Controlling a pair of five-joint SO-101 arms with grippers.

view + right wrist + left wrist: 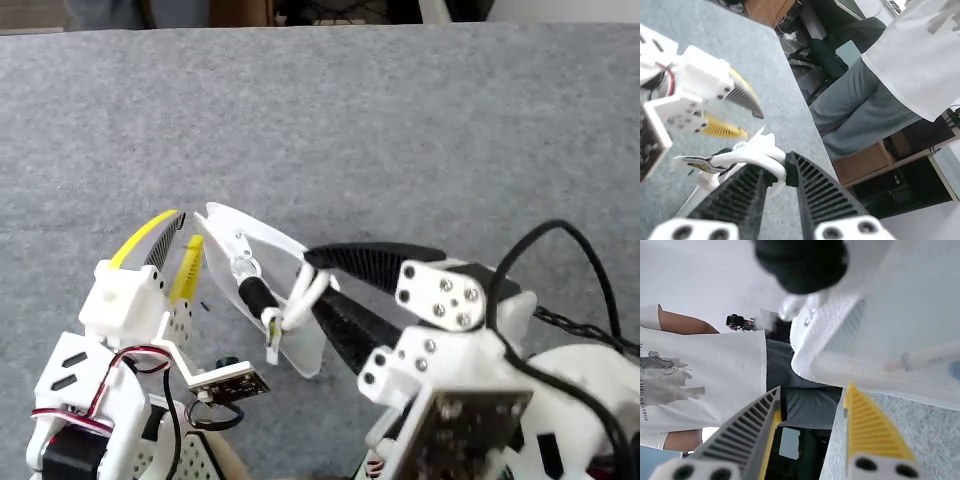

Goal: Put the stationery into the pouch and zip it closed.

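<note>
A translucent white pouch (288, 345) hangs between the two arms above the grey cloth. Through its wall I see a dark stationery piece (252, 294) and a pale pen-like item (930, 358). My right gripper (312, 276), with black fingers, is shut on a white fold at the pouch's edge (760, 151); the same right gripper (782, 167) pinches it in its own wrist view. My left gripper (190, 228), with one yellow and one grey finger, stands open just left of the pouch, holding nothing. The mesh pouch wall (840, 335) hangs just beyond the left gripper (814, 389).
The grey felt table cover (420, 130) stretches wide and bare toward the far edge. Both arm bases crowd the near edge, with the left arm's small camera board (228, 380) beside the pouch. The left gripper (752, 125) is close to the right fingers.
</note>
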